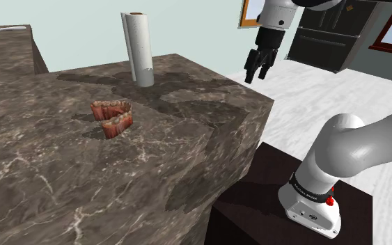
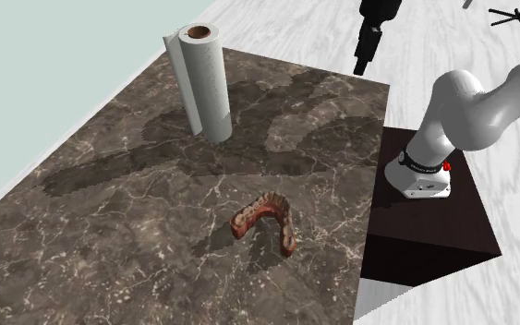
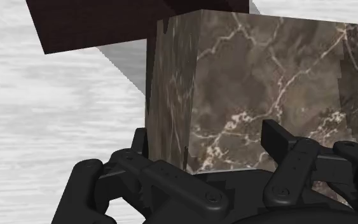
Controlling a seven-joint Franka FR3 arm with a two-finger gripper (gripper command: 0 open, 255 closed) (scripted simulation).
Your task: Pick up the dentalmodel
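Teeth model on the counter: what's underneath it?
The reddish-brown, horseshoe-shaped dental model lies straight on the dark brown, white-veined stone counter. The patch of stone right beneath it is covered, so it cannot be seen.

My claw (image 1: 256, 76) was all black, and my arm (image 1: 354, 149) white with dark joints. The worktop (image 1: 62, 174) was dark brown with thin pale veins, like marble. The dentalmodel (image 1: 114, 117) was reddish brown with paler teeth. The paper roll (image 1: 138, 49) was whitish grey with a brown core. My stand (image 1: 257, 202) was very dark maroon, and the floor (image 1: 312, 90) streaked white.
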